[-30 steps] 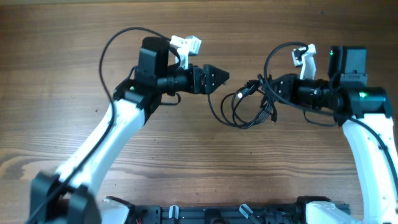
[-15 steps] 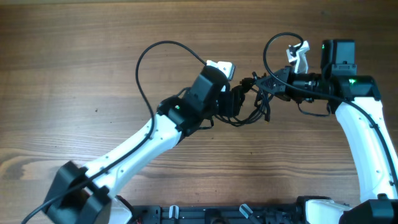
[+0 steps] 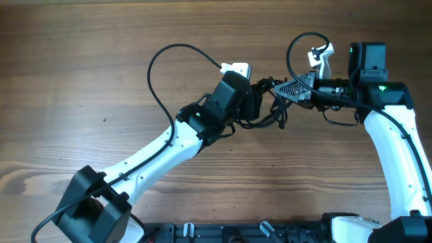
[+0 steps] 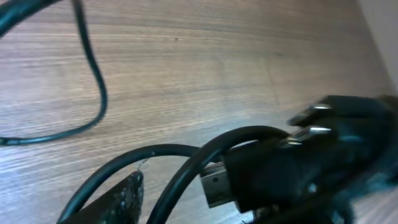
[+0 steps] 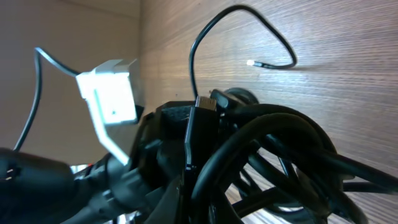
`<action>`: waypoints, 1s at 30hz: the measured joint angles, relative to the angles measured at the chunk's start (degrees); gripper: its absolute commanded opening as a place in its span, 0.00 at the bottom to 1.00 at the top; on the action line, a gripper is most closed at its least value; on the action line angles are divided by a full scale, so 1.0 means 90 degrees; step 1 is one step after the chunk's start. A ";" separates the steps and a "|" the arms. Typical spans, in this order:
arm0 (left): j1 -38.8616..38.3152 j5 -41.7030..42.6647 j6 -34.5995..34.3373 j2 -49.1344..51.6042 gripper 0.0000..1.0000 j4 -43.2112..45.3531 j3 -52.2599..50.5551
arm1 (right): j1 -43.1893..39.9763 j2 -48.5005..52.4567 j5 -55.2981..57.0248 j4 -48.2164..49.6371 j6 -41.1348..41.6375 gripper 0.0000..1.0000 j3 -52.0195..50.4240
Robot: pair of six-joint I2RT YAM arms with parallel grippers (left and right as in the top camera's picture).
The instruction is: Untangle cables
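Note:
A tangle of black cables (image 3: 273, 120) hangs between the two grippers at the table's upper middle. My right gripper (image 3: 285, 88) is shut on the bundle from the right. Thick black loops (image 5: 267, 149) fill the right wrist view around its jaws (image 5: 205, 193). My left gripper (image 3: 260, 101) is pushed into the tangle from the left. In the left wrist view, one finger shows at the lower left, and a cable strand (image 4: 186, 158) and a black plug with metal pins (image 4: 298, 162) cross the gap between the jaws (image 4: 186, 208), which look open. The other finger is hidden.
The left arm's own thin wire (image 3: 162, 67) loops over the wooden table (image 3: 81, 81) behind the left wrist, and the right arm's wire (image 3: 297, 47) loops above the right wrist. The left wrist's white camera mount (image 5: 109, 99) sits close to the right gripper.
My left arm has swung right from the open table into the cable tangle. My right gripper has drawn the bundle slightly up and left, toward the left gripper.

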 measured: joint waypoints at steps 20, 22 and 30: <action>0.0236 -0.0532 0.0112 -0.0595 0.04 -0.0090 -0.0061 | 0.0002 0.0029 0.2011 -0.1127 -0.0325 0.04 0.0029; 0.0508 -0.0233 0.0112 -0.0903 0.04 -0.0095 -0.0061 | 0.0005 0.0138 0.2178 -0.1107 -0.0323 0.04 0.0066; 0.1732 0.1173 0.0107 -0.1324 0.04 -0.0571 -0.0078 | 0.0095 0.0597 0.2280 -0.1027 -0.0287 0.04 0.0102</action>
